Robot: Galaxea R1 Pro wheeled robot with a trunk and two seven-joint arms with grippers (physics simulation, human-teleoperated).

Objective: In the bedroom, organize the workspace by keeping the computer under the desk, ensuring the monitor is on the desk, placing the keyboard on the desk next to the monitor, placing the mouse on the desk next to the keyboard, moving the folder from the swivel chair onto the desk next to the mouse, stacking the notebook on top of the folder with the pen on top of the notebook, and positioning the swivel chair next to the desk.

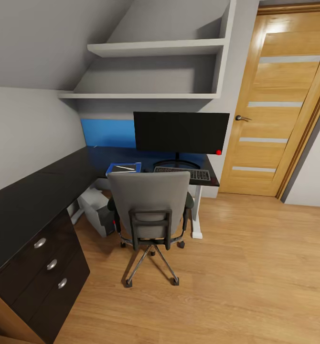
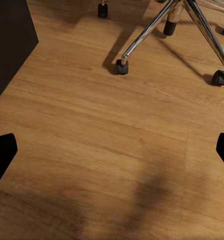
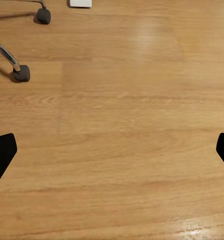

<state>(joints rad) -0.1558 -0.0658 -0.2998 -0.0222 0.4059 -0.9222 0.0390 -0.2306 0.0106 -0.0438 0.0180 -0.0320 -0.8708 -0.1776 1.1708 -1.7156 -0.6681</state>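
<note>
Swivel chair (image 1: 149,210): stands on the wood floor (image 1: 255,267), its back toward the robot, seat drawn in close to the desk (image 1: 31,196); whether the folder lies on the seat cannot be told, since the backrest hides it.
Monitor (image 1: 181,132): upright on the desk against the wall, so that part of the task looks met.
Keyboard (image 1: 191,173): lies on the desk just before the monitor's foot, partly hidden by the chair back.
Red object (image 1: 218,152): small and round, at the monitor's lower corner near the desk's end; possibly the mouse, too small to be sure.
Blue tray-like item (image 1: 124,167): on the desk beside the keyboard, with a thin white stick on it, perhaps notebook and pen; unclear.
Computer (image 1: 99,212): pale case on the floor under the desk, beside the chair.
Left gripper (image 2: 112,150): jaws wide apart, holding nothing, pointed down at the floor near the chair's castors (image 2: 122,67).
Right gripper (image 3: 112,150): jaws likewise apart and empty, over bare floor.
Obstruction: the chair stands between robot and desk, so reaching the desktop likely calls for going round it or moving it aside.
Surroundings: drawer unit (image 1: 45,267) near at the robot's left, door (image 1: 279,105) to its right, shelves (image 1: 155,48) above.
</note>
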